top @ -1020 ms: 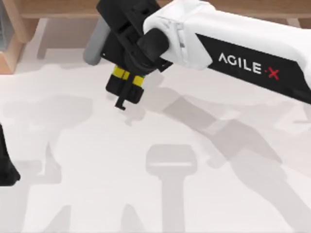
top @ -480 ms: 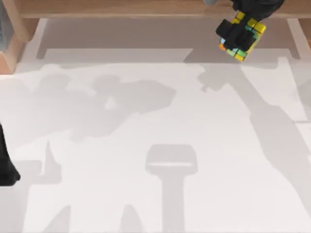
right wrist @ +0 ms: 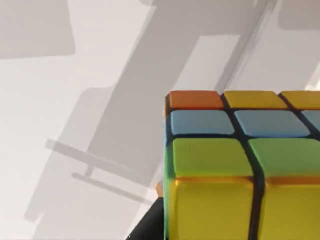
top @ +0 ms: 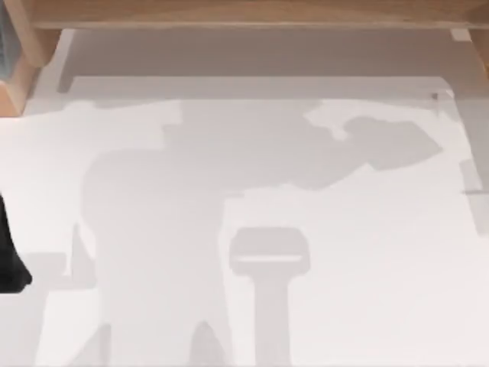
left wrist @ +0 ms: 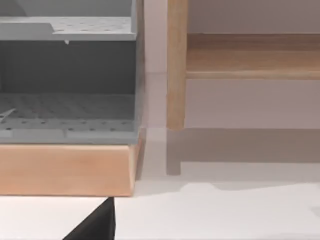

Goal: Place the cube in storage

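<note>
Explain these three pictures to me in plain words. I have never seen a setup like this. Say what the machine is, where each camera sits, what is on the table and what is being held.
This is a simulated pair of AgileX robot arms at a white table.

The top view looks down at the table at a slant. It shows grey shadows and a wooden shelf along the far edge. The dark shape at the left edge is probably part of the left arm.

The left wrist view comes from a camera on the left arm. It faces a grey perforated rack on a wooden base, beside the shelf's wooden post.

The right wrist view comes from a camera on the right arm. The cube sits close before it, with yellow, green, blue and orange squares, apparently carried by that arm's end effector, though the fingers cannot be made out.
</note>
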